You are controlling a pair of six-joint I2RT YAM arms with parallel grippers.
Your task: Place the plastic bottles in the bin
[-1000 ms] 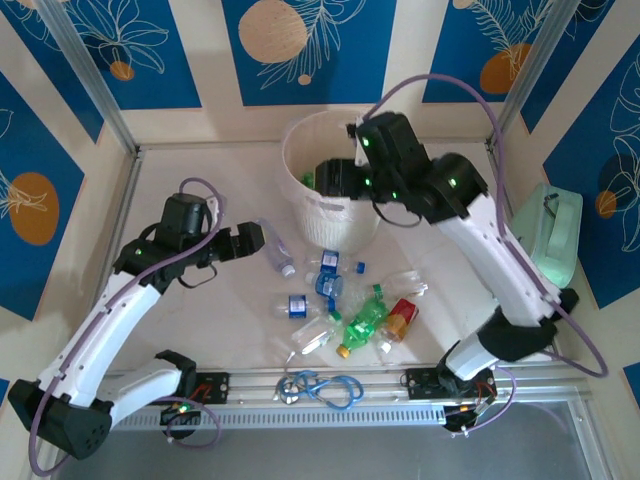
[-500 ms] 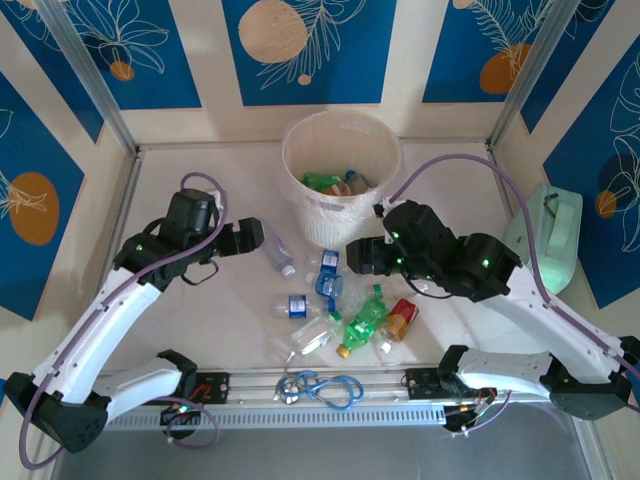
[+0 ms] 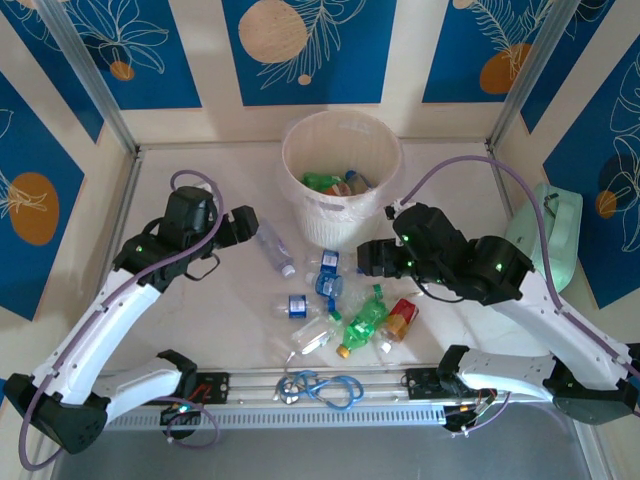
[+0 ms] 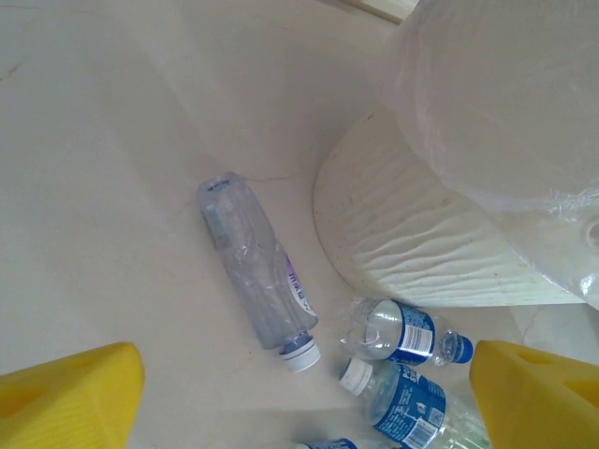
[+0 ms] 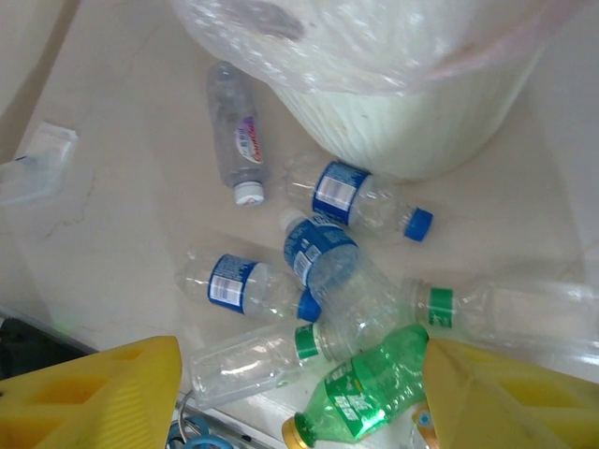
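Observation:
The bin (image 3: 340, 215) stands at the back centre with a green and a brown bottle (image 3: 335, 183) inside. Several plastic bottles (image 3: 350, 305) lie in a loose pile in front of it. My left gripper (image 3: 246, 222) is open, just left of a clear white-capped bottle (image 3: 275, 247). In the left wrist view, this bottle (image 4: 257, 271) lies beyond my empty left gripper (image 4: 304, 402), beside the bin's ribbed wall (image 4: 412, 253). My right gripper (image 3: 368, 258) hovers open over the pile. Below the right gripper (image 5: 299, 393) lie a green bottle (image 5: 370, 388) and clear blue-labelled ones (image 5: 323, 253).
A mint-green case (image 3: 548, 235) sits at the right edge. A blue cable loop (image 3: 322, 385) lies on the metal rail (image 3: 390, 383) at the near edge. A clear plastic liner (image 4: 496, 94) hangs over the bin's rim. A red bottle (image 3: 400, 320) rests at the pile's right.
My right gripper has come out of the bin and swung down to the right, over the pile. My left gripper has shifted slightly beside the clear bottle.

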